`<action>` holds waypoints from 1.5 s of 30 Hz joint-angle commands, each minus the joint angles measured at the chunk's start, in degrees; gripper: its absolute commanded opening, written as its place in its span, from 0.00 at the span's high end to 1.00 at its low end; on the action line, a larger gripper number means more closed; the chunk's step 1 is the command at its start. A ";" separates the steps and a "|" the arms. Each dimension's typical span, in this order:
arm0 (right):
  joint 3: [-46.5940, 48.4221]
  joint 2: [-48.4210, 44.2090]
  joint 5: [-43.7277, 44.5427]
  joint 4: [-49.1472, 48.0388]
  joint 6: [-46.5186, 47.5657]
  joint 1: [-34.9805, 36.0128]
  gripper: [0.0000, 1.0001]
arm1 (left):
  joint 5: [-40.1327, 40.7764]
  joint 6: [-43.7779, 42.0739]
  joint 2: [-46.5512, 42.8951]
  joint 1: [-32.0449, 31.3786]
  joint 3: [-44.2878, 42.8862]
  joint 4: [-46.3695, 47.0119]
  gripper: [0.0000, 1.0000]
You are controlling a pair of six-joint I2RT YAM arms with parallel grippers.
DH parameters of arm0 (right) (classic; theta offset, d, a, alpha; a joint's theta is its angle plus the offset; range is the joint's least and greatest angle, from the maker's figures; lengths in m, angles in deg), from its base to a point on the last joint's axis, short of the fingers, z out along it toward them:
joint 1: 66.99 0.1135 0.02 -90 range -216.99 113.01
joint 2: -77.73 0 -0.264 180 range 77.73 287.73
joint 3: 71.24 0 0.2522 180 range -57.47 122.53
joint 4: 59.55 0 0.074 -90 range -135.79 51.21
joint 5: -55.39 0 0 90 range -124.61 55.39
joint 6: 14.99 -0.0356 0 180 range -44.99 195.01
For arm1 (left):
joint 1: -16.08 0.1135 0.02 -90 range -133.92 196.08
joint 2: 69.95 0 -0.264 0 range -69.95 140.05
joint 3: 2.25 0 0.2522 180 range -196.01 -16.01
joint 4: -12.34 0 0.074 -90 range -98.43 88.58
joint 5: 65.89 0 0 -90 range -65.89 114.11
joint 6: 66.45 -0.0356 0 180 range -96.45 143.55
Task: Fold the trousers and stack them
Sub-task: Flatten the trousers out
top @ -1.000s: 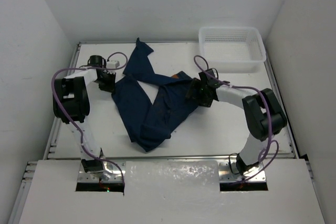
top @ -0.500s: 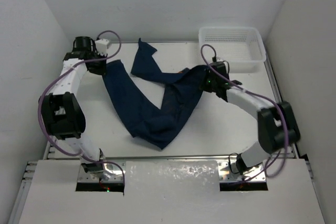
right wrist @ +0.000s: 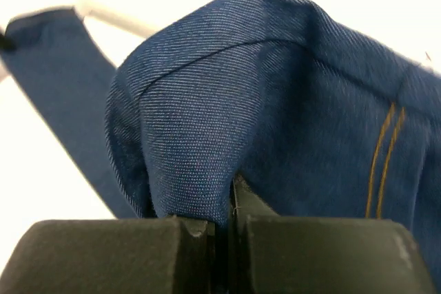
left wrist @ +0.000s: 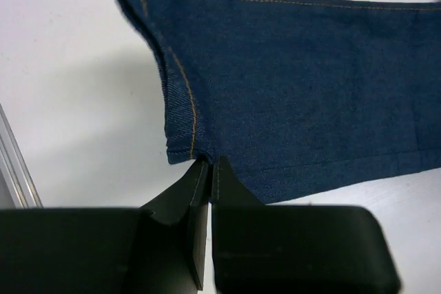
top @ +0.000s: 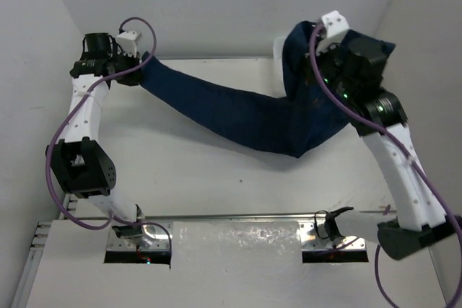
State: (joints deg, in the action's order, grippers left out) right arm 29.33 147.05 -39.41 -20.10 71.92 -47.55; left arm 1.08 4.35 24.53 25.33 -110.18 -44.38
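Now the trousers (top: 245, 113) hang stretched across the upper half of the top view, from upper left to upper right. They sag in the middle toward the white table (top: 180, 171), and whether the lowest fold touches it cannot be told. At the upper left, the left end effector (left wrist: 210, 165) is clamped on the hem corner of one leg, beside a line of orange stitching. At the upper right, the right end effector (right wrist: 226, 201) is closed on a bunched fold of denim, with cloth draped over it.
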 commanded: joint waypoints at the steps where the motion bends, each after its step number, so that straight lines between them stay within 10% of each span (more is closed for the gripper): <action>1: 2.82 14.65 -8.90 5.43 0.03 1.47 1.00 | 0.96 0.48 -2.10 2.34 1.00 -0.10 1.00; 5: 13.18 32.47 -8.48 9.97 -4.90 2.44 0.91 | 1.67 -0.40 -3.94 5.67 4.16 -0.63 1.00; 8: 33.70 48.20 -6.02 19.63 -6.66 4.28 0.48 | 3.68 -1.28 -4.21 8.57 6.19 -0.98 1.00; 14: 43.12 54.54 -5.22 24.42 -9.74 4.38 0.01 | 5.80 -2.42 -3.07 12.01 9.00 -0.73 1.00; 24: -1.95 21.58 6.73 11.23 -10.78 -0.09 0.03 | 7.65 -1.89 -1.67 12.19 11.90 1.47 1.00; 25: -5.64 17.04 6.30 10.18 -11.92 -1.32 0.13 | 7.73 -1.89 -1.66 12.19 12.08 1.48 1.00; 26: -13.08 14.81 6.47 7.90 -15.85 -4.38 0.66 | 7.65 -1.81 -1.66 12.19 12.25 1.56 1.00; 28: -20.59 10.42 6.38 4.91 -20.97 -10.96 1.00 | 7.65 -1.80 -1.66 12.19 12.52 1.56 1.00; 30: -32.10 5.31 5.07 -2.18 -28.24 -16.69 0.96 | 7.56 -1.80 -1.66 12.19 12.96 1.74 1.00; 32: -39.50 4.86 0.33 -6.16 -32.40 -24.78 0.51 | 7.65 -1.80 -1.58 12.19 13.31 2.09 1.00; 35: -41.28 8.27 -0.57 -9.52 -34.35 -28.93 0.32 | 7.65 -1.72 -1.23 12.19 13.14 1.92 1.00; 45: -37.24 27.16 -1.00 -17.43 -33.12 -32.89 0.38 | 8.96 -2.33 -2.37 12.19 14.54 2.44 1.00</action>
State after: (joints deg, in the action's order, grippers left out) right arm -10.69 170.35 -39.43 -32.01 39.79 -79.96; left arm 9.45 2.41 23.70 37.44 -96.52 -44.21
